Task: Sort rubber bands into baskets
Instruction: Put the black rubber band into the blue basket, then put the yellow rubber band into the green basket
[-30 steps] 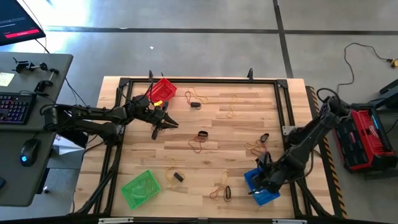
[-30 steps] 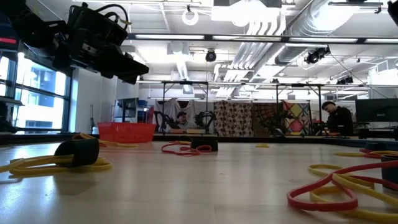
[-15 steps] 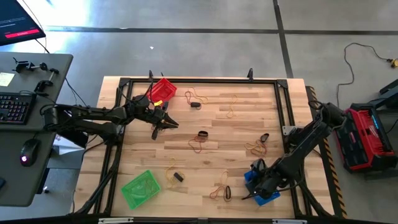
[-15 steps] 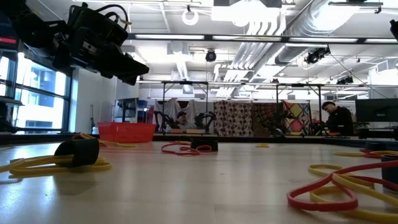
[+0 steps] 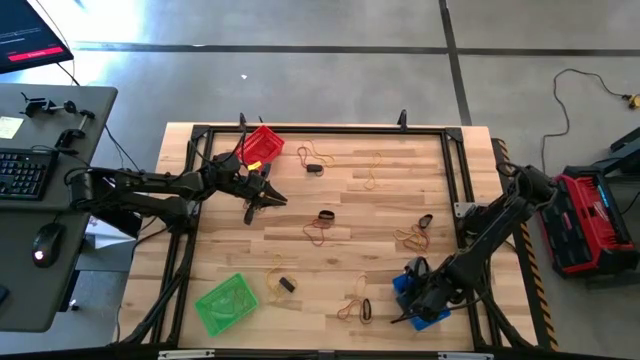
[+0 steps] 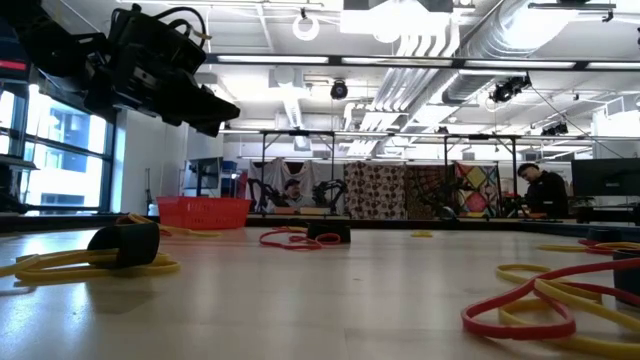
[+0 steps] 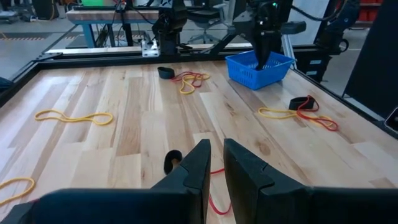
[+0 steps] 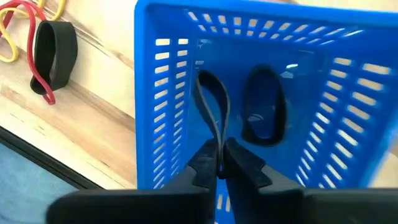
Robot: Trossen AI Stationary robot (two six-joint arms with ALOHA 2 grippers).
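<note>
Black band (image 8: 211,109) hangs pinched in the right claw (image 8: 219,163) inside the blue basket (image 8: 155,118), ready for dropping; left claw (image 7: 214,163) hovers nearly together, empty.

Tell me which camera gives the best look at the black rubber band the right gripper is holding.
The right wrist view: the black band hangs pinched in the right gripper, inside the blue basket. The high view shows only the arm over the basket; the left wrist view shows that too, from afar; the low view shows neither.

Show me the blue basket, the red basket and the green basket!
blue basket (image 8: 163,93): right wrist view, on its slotted side wall.
red basket (image 5: 268,139): high view, on its rim.
green basket (image 5: 212,300): high view, on its rim.
</note>
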